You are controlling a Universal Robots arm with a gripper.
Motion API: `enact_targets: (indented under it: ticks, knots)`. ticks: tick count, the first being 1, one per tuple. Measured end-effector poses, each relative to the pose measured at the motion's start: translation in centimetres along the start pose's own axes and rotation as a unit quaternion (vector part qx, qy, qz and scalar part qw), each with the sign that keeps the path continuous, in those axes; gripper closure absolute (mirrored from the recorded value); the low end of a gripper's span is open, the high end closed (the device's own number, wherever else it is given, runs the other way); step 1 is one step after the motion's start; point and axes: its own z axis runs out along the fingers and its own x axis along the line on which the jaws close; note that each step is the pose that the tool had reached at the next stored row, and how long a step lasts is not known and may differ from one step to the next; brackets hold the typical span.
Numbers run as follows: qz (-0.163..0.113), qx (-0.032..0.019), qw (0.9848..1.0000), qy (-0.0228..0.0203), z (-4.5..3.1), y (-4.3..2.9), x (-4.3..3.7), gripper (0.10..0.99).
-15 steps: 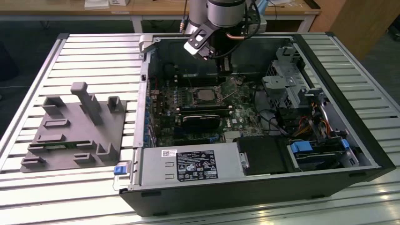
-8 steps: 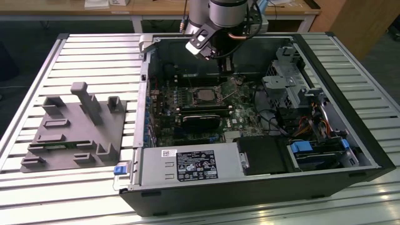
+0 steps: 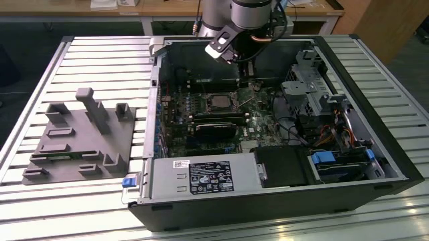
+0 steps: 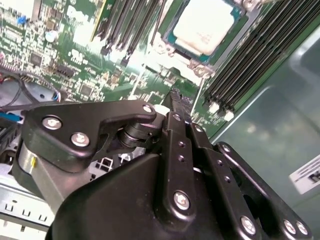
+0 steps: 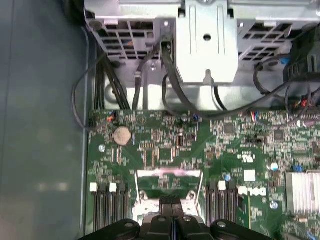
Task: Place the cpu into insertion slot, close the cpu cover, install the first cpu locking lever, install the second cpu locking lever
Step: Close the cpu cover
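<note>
Currently, the cpu [image 4: 205, 25] sits in the insertion slot [image 3: 206, 102] on the motherboard [image 5: 165, 145], with the silvery cpu cover [image 4: 170, 47] standing open beside it. The gripper [image 4: 176, 97] hangs over the board just beside the slot, its jaws closed together and holding nothing. Memory slots [image 4: 245, 65] flank the slot, and the open computer case [image 3: 282, 201] rests on the slatted worktop [image 3: 100, 65].
</note>
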Motion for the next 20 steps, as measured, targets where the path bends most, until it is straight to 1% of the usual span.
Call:
enact_targets:
  ticks: [9,20]
  knots:
    - [0.0,-0.0001,1.0,0.0001,0.15,1.64,0.04,0.98]
    - [0.0,0.0,1.0,0.0001,0.3,3.35,0.09,0.98]
